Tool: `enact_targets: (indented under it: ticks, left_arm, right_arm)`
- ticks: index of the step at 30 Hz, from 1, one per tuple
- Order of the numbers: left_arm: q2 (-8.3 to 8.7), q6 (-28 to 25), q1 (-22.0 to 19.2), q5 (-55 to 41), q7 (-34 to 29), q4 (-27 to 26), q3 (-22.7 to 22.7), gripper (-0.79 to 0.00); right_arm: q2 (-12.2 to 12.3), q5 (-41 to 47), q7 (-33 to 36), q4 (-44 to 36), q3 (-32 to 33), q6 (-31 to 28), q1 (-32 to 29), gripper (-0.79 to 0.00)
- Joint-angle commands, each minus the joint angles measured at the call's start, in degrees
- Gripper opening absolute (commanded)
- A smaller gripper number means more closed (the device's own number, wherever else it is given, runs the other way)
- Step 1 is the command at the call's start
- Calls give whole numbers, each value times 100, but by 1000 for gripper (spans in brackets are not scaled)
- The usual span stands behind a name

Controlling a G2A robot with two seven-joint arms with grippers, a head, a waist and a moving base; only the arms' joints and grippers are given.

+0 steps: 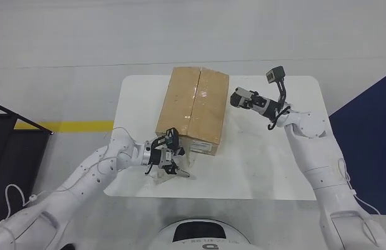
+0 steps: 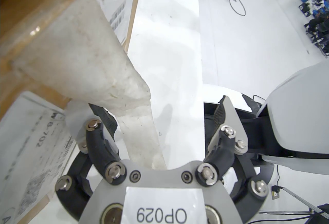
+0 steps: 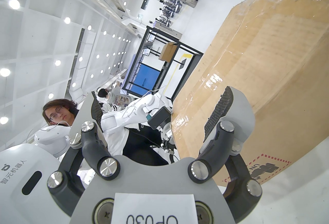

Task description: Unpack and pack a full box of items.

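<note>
Top view is showing a brown cardboard box (image 1: pixel 194 109), flaps shut, sitting on the white table (image 1: pixel 268 162). Left jaws are gaping at its near corner (a peeled tape strip (image 2: pixel 84 55) is lying between them, ungripped); right jaws are standing wide and empty beside its right side.

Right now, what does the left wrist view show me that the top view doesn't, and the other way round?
Left wrist view: a whitish tape strip peeled loose from the edge of the box. It hangs between the fingers of the open left gripper, close to one finger.
Top view: the whole box with its flaps closed, and the right gripper beside its far right side; I cannot tell whether it touches.
Both: the box, the left gripper at its near corner, and the white table.
</note>
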Motion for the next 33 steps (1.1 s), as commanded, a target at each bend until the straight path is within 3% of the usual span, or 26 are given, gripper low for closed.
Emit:
enact_targets:
  ticks: [1,8,15,20,27,33]
  left_arm:
    - [70,0,-106,-207,11,-98,146,0]
    - [483,0,-195,171,677,-742,251,0]
    - [914,0,120,1148,1549,-1352,-206,0]
    - [1153,0,403,1421,1795,-1756,-704,0]
    - [1256,130,470,1166,1489,-2225,-1196,0]
    - [1208,277,206,600,1053,-1963,-1392,0]
  right_arm:
    - [3,6,-13,-12,-3,5,-8,0]
    - [5,54,-67,-72,-35,64,1,0]
    - [5,54,-67,-72,-35,64,1,0]
    - [5,54,-67,-72,-35,64,1,0]
    - [5,54,-67,-72,-35,64,1,0]
    - [5,54,-67,-72,-35,64,1,0]
